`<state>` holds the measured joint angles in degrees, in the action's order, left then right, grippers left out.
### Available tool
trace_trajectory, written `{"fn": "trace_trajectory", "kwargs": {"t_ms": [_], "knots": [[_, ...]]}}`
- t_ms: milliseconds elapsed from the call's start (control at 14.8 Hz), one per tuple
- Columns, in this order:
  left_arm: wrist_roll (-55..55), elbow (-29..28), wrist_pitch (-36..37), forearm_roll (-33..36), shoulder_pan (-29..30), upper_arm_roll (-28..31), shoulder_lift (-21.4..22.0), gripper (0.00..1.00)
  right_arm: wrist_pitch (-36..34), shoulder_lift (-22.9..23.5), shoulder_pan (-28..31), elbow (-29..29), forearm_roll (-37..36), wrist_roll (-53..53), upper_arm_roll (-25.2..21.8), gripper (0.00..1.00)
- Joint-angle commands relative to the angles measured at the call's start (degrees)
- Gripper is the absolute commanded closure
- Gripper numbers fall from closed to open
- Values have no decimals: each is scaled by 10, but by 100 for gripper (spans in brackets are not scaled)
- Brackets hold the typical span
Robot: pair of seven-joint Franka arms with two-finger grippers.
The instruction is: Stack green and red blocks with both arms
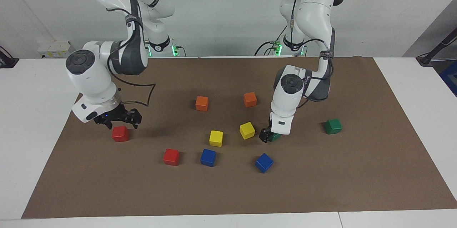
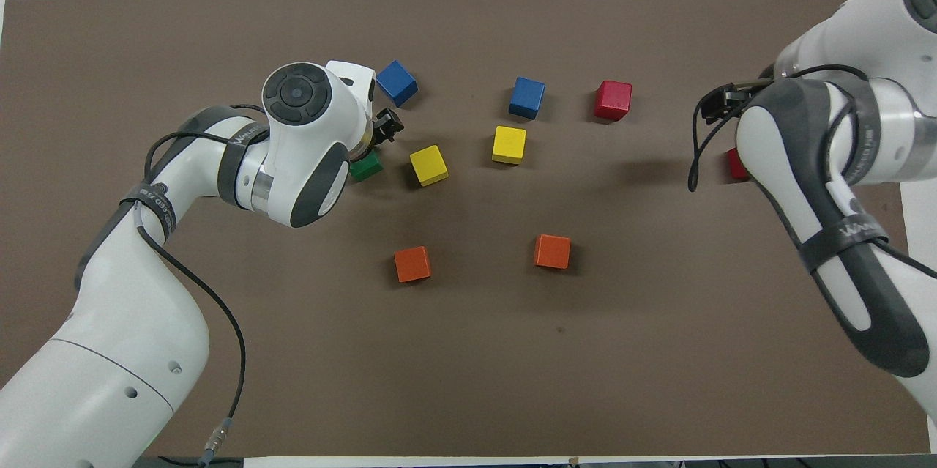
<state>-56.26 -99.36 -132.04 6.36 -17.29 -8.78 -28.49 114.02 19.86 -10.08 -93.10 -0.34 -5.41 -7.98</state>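
Note:
My right gripper [image 1: 122, 124] is open and hangs high above the mat; a red block [image 1: 120, 133] lies at the right arm's end of the brown mat. In the overhead view this gripper [image 2: 721, 105] shows beside the arm, which hides most of that red block [image 2: 734, 163]. A second red block [image 1: 171, 157] [image 2: 613, 99] lies farther from the robots. My left gripper [image 1: 268, 136] [image 2: 379, 137] is down at a green block [image 1: 275, 137] [image 2: 366, 166] on the mat beside a yellow cube. A second green block [image 1: 333, 126] lies toward the left arm's end and is hidden in the overhead view.
Two yellow cubes [image 1: 247, 130] [image 1: 216, 138], two blue cubes [image 1: 208, 157] [image 1: 264, 162] and two orange cubes [image 1: 201, 103] [image 1: 250, 99] lie about the middle of the mat [image 1: 357, 185]. White table surrounds the mat.

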Motion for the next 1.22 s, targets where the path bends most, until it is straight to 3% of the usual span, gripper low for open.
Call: {"fn": "trace_trajectory", "kwargs": {"t_ms": [0,203,271,339,407,610,746,881,1153], "knots": [[-18,-56,-40,15,-6,8,31,0,-18,93,-27,94,3,-92,1,0],[-18,-66,-41,15,-7,9,33,4,-24,169,-47,191,20,-173,16,0],[-19,-68,-39,15,-8,9,34,26,-15,184,-49,202,23,-192,18,0],[-19,-66,-31,15,-8,9,34,66,-7,193,-57,206,23,-202,18,0],[-18,-60,-8,15,-9,10,35,100,-3,199,-62,208,23,-207,18,0],[24,1,110,38,4,6,43,100,18,212,-64,208,23,-224,18,0],[131,-10,158,29,46,3,95,100,53,219,-66,201,18,-224,18,0],[262,-29,187,-11,91,4,140,100,72,215,-67,180,18,-221,18,0],[487,-30,194,-47,185,4,143,100,96,210,-71,143,18,-221,18,0]]}}
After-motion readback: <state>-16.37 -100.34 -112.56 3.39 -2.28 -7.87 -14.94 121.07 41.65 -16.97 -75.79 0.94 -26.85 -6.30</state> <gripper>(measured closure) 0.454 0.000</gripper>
